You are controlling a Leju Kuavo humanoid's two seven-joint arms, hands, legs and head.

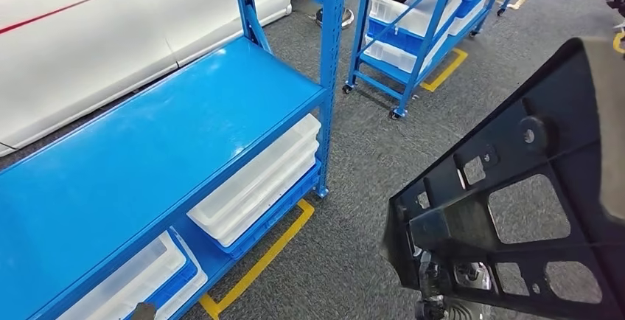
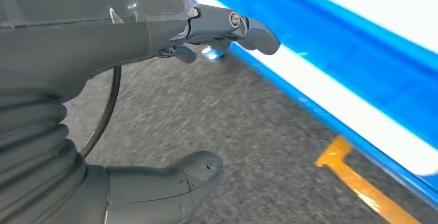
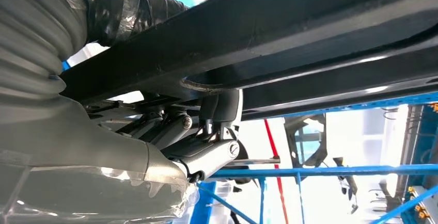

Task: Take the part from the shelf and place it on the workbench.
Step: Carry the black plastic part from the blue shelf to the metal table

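With the black part (image 1: 516, 187) gripped in our right hand (image 3: 206, 146) and the left hand (image 2: 170, 105) open and empty, we should carry it level, clear of the blue shelf (image 1: 147, 165) uprights.

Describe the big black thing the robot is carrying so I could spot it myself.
Start from the blue shelf, then look right across the grey carpet. There the right hand grips a flat black part. Unlike the clear bins, it is dark and full of cut-out openings.
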